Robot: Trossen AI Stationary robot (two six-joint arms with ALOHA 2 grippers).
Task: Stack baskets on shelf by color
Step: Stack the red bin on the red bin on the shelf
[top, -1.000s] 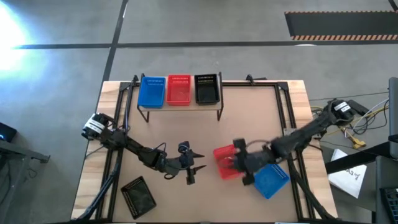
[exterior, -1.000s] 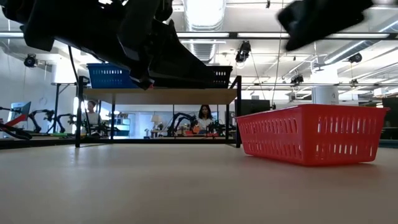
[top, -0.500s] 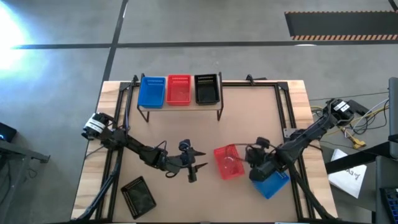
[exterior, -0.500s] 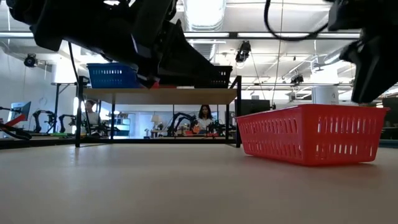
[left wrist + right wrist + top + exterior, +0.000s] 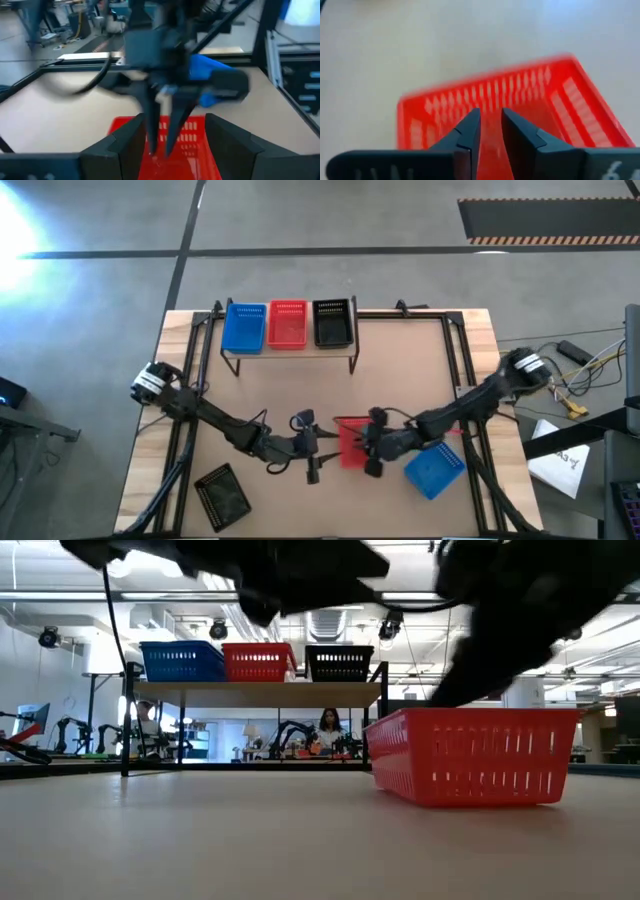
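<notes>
Right gripper (image 5: 372,448) fingers nearly closed inside red basket (image 5: 352,442), gripping nothing; left gripper (image 5: 313,452) half open beside it. Risk: both crowd one basket, arms collide.

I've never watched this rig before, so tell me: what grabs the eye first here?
Both dark arms meet over a red basket lying loose near the table's middle: the right gripper reaches into it, fingers slightly apart, while the left gripper hovers open at its side. At the table's far edge, the shelf carries a neat row of blue basket, red basket and black basket.
</notes>
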